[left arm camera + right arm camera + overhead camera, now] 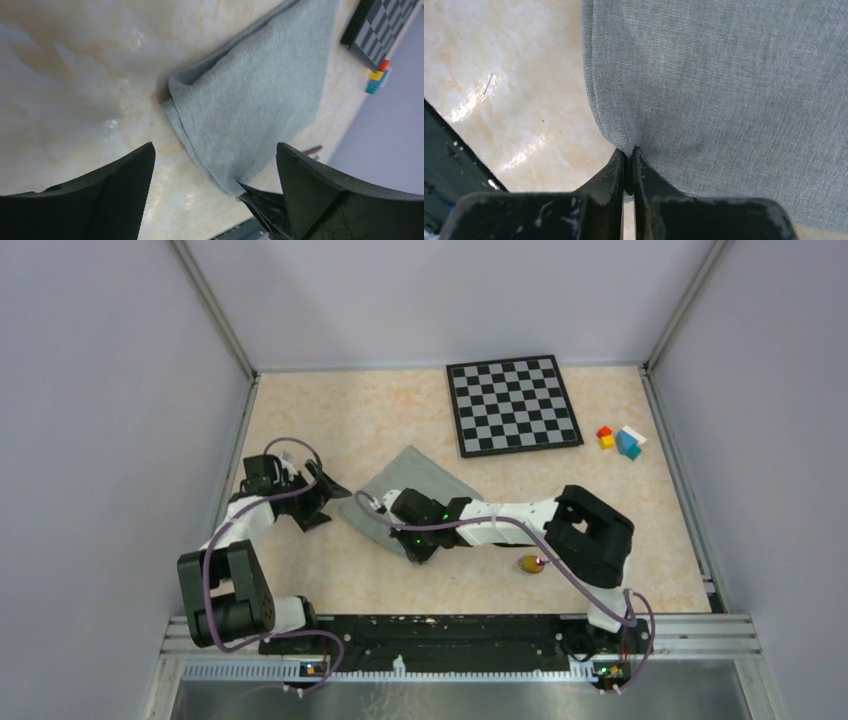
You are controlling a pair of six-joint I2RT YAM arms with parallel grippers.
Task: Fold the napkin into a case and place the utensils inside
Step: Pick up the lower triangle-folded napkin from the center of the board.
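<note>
Right fingers pinch the napkin edge; left fingers gape empty; spoon half-hidden.

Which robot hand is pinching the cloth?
The right hand, shut on the napkin. The left hand is open, holding nothing.

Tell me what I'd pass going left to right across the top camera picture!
left gripper → napkin → chessboard → blocks
</note>
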